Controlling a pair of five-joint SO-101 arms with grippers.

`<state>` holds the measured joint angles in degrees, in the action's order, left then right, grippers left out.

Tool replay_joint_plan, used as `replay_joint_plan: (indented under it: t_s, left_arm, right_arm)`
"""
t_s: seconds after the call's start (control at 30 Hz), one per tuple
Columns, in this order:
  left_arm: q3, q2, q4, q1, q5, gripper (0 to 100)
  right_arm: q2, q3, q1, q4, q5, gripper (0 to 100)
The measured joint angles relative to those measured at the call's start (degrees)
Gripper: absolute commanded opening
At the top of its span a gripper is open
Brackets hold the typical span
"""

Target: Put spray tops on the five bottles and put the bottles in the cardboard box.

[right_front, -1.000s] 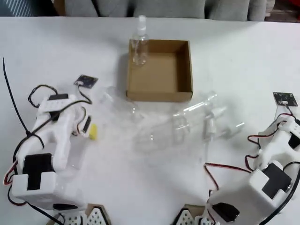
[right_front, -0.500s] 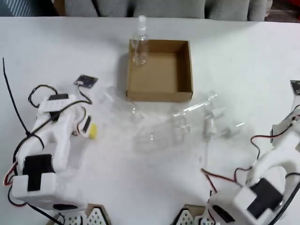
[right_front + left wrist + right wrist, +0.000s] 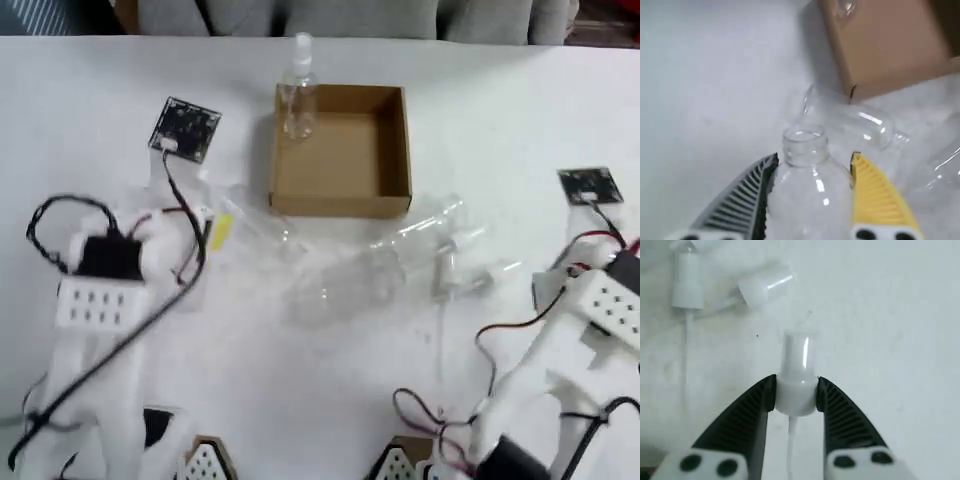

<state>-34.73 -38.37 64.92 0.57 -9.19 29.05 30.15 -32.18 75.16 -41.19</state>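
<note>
We see the left jaws closed around a held bottle (image 3: 807, 192) of clear plastic, the grey jaw against one side of its shoulder and the yellow jaw against the other. Its neck is open and carries no spray top. Just past it a second clear bottle (image 3: 850, 115) lies on its side on the white counter (image 3: 700, 75), near a corner of the cardboard box (image 3: 885, 45).

The right jaws are clamped on the white collar of a held spray top (image 3: 796, 372). Its clear cap points away from them and its thin dip tube trails back between them. Beyond it two loose spray tops lie on the counter, one (image 3: 687, 282) with its tube stretched out and the other (image 3: 762, 285) just beside it. We cannot tell whether either held piece touches the counter.

From above, the box sits open near the far middle of the counter. A capped bottle (image 3: 298, 100) stands upright in its far corner on the left arm's side. Between the box and the arms, several clear bottles lie tumbled on their sides, one of them (image 3: 425, 232) by the box's near corner on the right arm's side. The left arm (image 3: 95, 300) and the right arm (image 3: 600, 310) flank this cluster.
</note>
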Motion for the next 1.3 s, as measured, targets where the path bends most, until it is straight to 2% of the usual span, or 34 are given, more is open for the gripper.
replay_joint_plan:
  t_s: [0.17,0.33,0.4,0.53,0.6,0.67,0.97,1.17,1.3]
  left_arm:
    - [-0.18,-8.79,-0.62,5.63,2.37,2]
    - [-8.97,-16.26,-11.87,9.05,2.9,2]
    - [-14.68,-19.96,-17.14,10.2,2.9,2]
    - [-27.34,-29.63,-27.43,13.01,2.9,2]
    - [-32.35,-34.9,-31.56,13.36,2.9,2]
    - [-36.04,-39.65,-33.85,13.63,2.9,2]
    - [-42.55,-50.99,-34.9,13.8,2.9,2]
    - [-46.77,-53.36,-34.9,13.89,3.08,2]
    - [-49.67,-53.45,-37.71,16.88,3.34,2]
  right_arm:
    - [7.12,0.44,7.47,-8.7,-0.18,1.7]
    - [11.96,0.44,13.63,-14.42,1.49,1.6]
    - [13.63,0.44,16.44,-14.86,6.33,1.6]
    - [16.35,0.44,19.96,-16.09,23.12,1.6]
    - [17.49,0.44,22.59,-18.9,31.38,1.6]
    - [18.64,0.53,25.49,-23.38,35.6,1.6]
    - [22.95,0.53,44.22,-51.08,37.27,1.6]
    - [25.85,-4.92,57.76,-53.89,37.63,1.5]
    - [25.32,-11.34,64.0,-53.98,37.8,1.5]
